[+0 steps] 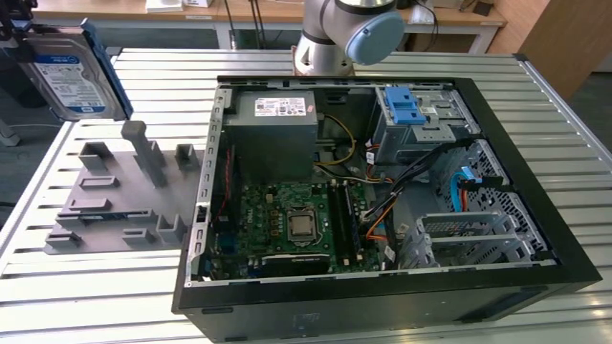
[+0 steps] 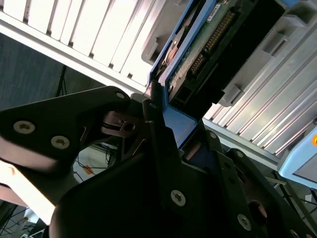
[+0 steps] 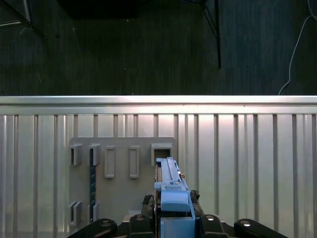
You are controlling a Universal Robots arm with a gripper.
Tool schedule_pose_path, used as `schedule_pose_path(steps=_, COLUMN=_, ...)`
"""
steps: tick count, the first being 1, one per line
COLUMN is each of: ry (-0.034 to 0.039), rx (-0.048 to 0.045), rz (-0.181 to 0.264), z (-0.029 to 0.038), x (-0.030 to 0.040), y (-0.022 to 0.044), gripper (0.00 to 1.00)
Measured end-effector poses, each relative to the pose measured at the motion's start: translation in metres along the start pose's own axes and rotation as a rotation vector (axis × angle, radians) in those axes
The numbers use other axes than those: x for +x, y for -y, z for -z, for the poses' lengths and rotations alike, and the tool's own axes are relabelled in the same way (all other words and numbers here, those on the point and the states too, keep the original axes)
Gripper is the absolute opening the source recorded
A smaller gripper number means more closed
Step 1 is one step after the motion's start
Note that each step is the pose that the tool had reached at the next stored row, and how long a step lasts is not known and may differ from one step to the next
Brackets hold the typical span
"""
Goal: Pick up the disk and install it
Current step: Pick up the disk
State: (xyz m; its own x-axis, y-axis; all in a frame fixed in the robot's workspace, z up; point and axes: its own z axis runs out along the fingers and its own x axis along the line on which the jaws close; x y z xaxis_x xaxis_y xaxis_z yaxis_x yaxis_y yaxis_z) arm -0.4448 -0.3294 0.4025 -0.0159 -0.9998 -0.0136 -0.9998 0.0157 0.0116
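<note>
The disk (image 1: 72, 72), a silver hard drive with a white-and-blue label and a blue carrier frame, hangs in the air above the table's corner at the exterior view's upper left. My gripper (image 1: 13, 32) is shut on it from that side. In the first wrist view the disk (image 3: 170, 191) is seen edge-on, its blue frame clamped in my gripper (image 3: 171, 225), above the grey fixture plate (image 3: 119, 173). In the second wrist view the disk's circuit-board side (image 2: 208, 44) runs away from a black finger (image 2: 156, 134).
An open black computer case (image 1: 535, 215) lies on the slatted metal table (image 1: 287, 61). Inside are a grey power-supply box (image 1: 272, 122), a motherboard (image 1: 287, 222), a drive bay with a blue latch (image 1: 406, 107) and a metal cage (image 1: 478, 233). The grey fixture (image 1: 115, 193) lies beside the case.
</note>
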Motion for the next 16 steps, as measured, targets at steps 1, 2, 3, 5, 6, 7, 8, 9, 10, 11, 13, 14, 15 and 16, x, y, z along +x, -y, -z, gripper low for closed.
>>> schedule_pose_path(steps=1, ry=0.0, rx=0.0, rz=0.0, z=0.0008, x=0.0, y=0.0, gripper=0.36)
schedule_pose_path(steps=2, ry=0.0, rx=-0.0001, rz=0.0, z=0.0016, x=-0.0001, y=0.0, gripper=0.36)
schedule_pose_path(steps=3, ry=0.0, rx=0.0, rz=0.0, z=0.0024, x=-0.0001, y=0.0, gripper=0.36)
schedule_pose_path(steps=5, ry=0.0, rx=0.0001, rz=0.0, z=0.0038, x=-0.0001, y=0.0, gripper=0.36)
schedule_pose_path(steps=6, ry=0.0, rx=-0.0001, rz=0.0, z=0.0046, x=-0.0001, y=-0.0001, gripper=0.36)
schedule_pose_path(steps=7, ry=0.0, rx=0.0, rz=0.0, z=0.0053, x=-0.0001, y=-0.0001, gripper=0.36)
schedule_pose_path(steps=8, ry=0.0, rx=0.0, rz=0.0, z=0.0061, x=-0.0002, y=-0.0001, gripper=0.36)
schedule_pose_path(steps=9, ry=0.0, rx=0.0, rz=0.0, z=0.0069, x=-0.0002, y=-0.0001, gripper=0.36)
schedule_pose_path(steps=10, ry=0.0, rx=-0.0001, rz=0.0, z=0.0077, x=-0.0002, y=-0.0001, gripper=0.36)
schedule_pose_path(steps=11, ry=0.0, rx=0.0, rz=0.0, z=0.0086, x=-0.0002, y=-0.0001, gripper=0.36)
schedule_pose_path(steps=13, ry=-0.0001, rx=-0.0001, rz=0.0, z=0.0106, x=-0.0002, y=-0.0001, gripper=0.36)
schedule_pose_path(steps=14, ry=0.0, rx=0.0, rz=0.0, z=0.0115, x=-0.0002, y=-0.0001, gripper=0.36)
schedule_pose_path(steps=15, ry=0.0, rx=0.0, rz=0.0, z=0.0125, x=-0.0002, y=-0.0002, gripper=0.36)
schedule_pose_path(steps=16, ry=0.0, rx=0.0, rz=0.0, z=0.0134, x=-0.0003, y=-0.0002, gripper=0.36)
